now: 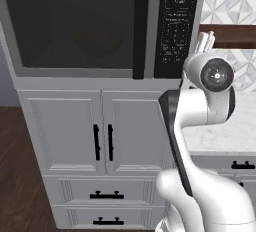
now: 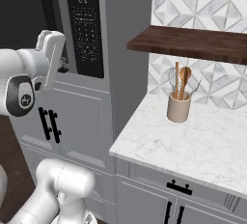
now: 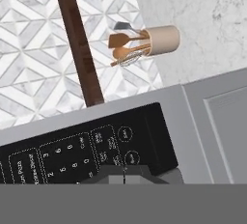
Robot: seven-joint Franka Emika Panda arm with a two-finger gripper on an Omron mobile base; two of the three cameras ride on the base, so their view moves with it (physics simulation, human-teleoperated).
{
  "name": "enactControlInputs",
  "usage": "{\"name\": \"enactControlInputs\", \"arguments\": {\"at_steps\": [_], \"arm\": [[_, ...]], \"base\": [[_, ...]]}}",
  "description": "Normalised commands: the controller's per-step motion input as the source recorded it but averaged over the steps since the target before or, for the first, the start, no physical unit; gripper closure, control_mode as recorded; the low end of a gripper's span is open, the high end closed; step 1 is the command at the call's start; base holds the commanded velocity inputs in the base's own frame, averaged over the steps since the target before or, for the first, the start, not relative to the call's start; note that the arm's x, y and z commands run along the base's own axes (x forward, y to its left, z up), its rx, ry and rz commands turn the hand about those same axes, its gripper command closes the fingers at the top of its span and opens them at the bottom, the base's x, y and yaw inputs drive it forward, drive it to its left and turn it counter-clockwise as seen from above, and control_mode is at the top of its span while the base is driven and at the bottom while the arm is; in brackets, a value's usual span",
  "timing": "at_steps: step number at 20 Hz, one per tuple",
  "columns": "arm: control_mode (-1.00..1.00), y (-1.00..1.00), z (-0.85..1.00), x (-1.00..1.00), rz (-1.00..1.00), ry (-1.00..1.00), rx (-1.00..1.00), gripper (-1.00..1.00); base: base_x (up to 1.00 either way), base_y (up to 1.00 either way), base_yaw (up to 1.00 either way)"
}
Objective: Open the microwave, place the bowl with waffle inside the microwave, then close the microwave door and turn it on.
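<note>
Microwave door (image 1: 75, 26) shut; gripper (image 3: 124, 175) pinched closed, empty, at button panel (image 3: 72, 155) 6 o'clock edge. Start press remains, likely.

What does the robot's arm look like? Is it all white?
Mostly white. The arm is made of smooth, rounded glossy shells, with a black strip running down one side. Its joints end in round caps with a dark grey face, a silver ring and a small white logo. The end effector is a boxy light grey-white piece, and its two small fingertips are grey.
</note>
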Motion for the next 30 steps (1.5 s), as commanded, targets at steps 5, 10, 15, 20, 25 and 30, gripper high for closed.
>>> {"name": "enactControlInputs", "arguments": {"at_steps": [5,10,15,20,25,30], "arm": [[-1.00,-0.03,-0.19,0.45,0.00,0.00,0.00,1.00],[-1.00,-0.04,-0.30,0.49,0.00,0.00,-0.01,1.00],[-1.00,-0.16,-0.05,0.58,0.00,0.00,0.00,1.00],[-1.00,-0.08,-0.03,0.58,0.00,0.00,0.00,1.00],[-1.00,-0.12,-0.26,0.66,0.00,0.00,0.00,1.00],[-1.00,-0.26,-0.25,0.76,0.00,0.01,0.00,1.00]], "base": [[0.00,0.00,0.00],[0.00,0.00,0.00],[0.00,0.00,0.00],[0.00,0.00,0.00],[0.00,0.00,0.00],[0.00,0.00,0.00]]}}
